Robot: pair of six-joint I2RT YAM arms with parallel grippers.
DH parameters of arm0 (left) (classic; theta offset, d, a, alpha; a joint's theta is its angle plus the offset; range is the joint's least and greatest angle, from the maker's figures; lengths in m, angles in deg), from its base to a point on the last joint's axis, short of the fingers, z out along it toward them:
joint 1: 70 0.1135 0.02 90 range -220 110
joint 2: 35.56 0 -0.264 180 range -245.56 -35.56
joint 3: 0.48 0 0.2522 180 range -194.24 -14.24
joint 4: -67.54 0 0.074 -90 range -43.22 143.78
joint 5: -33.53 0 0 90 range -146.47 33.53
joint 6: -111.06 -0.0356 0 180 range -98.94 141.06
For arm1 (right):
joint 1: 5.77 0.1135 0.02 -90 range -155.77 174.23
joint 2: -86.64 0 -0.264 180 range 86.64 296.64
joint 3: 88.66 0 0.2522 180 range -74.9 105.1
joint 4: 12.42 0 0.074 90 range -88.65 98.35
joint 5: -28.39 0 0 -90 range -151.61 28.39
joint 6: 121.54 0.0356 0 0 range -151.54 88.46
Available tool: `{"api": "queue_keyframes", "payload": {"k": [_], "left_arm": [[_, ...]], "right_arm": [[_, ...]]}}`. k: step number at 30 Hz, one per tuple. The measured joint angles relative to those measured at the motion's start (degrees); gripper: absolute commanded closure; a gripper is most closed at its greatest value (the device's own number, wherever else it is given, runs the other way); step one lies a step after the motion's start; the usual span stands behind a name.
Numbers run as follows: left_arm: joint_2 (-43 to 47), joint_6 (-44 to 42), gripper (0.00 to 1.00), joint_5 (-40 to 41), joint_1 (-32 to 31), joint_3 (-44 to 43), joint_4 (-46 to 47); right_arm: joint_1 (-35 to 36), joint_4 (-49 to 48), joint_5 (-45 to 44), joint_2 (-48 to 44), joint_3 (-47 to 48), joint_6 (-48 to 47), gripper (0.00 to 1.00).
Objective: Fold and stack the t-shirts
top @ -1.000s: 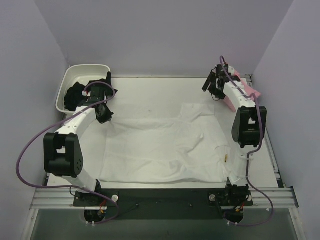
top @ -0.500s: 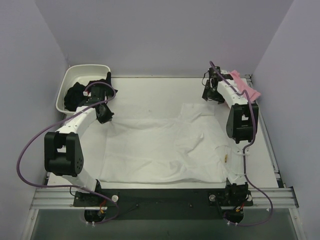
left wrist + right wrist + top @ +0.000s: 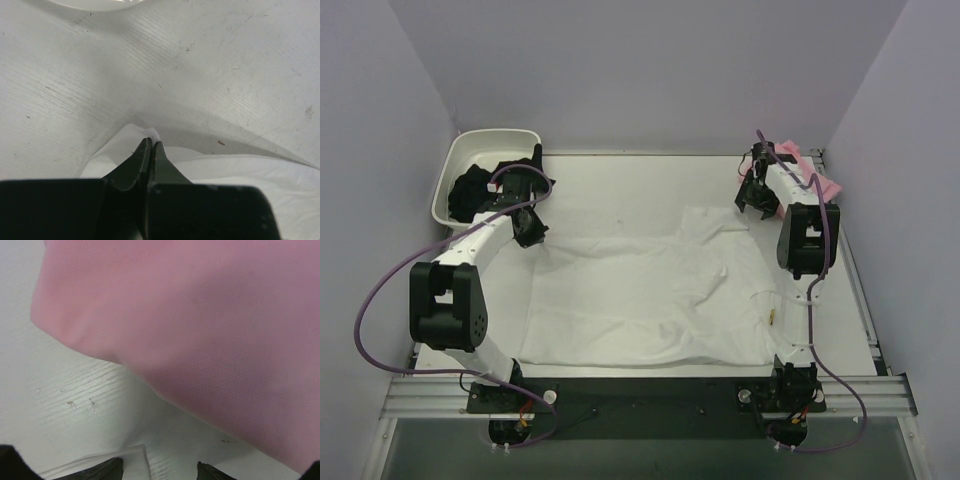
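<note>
The left gripper (image 3: 151, 144) is seen shut, its black tapered fingers pinched on a raised corner of the soft white t-shirt (image 3: 240, 172), whose cloth is drawn up into a peak at the tips. The rest of that garment is spread flat and faintly creased across the near half of the scuffed, finely ribbed white table (image 3: 225, 65). A small yellow tag (image 3: 772, 318) is shown near its right edge, too small to be read. The right gripper (image 3: 160, 471) is held with its jaws parted and nothing gripped, just short of the pink t-shirt (image 3: 200, 315) of fine dimpled knit, which is laid at the far right corner. A rounded white plastic tub (image 3: 500, 140) holding dark crumpled cloth (image 3: 470, 190) is set at the far left.
</note>
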Motion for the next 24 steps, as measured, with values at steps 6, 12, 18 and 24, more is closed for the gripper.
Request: {"api": "queue_keyframes", "payload": {"k": [6,12,18,24], "left_arm": [[0.00,0.00,1.00,-0.02,0.00,0.00,0.02],[-0.07,0.00,1.00,-0.02,0.00,0.00,0.02],[-0.07,-0.02,1.00,-0.02,0.15,0.00,0.02],[-0.07,-0.04,1.00,-0.02,0.20,0.00,0.00]], "right_arm": [[0.55,0.50,1.90,0.31,1.20,0.52,0.43],[1.44,0.74,2.27,1.07,2.62,0.72,0.48],[1.84,1.14,2.73,1.20,2.62,1.29,0.48],[1.79,1.44,2.91,1.22,2.62,1.84,0.53]]}}
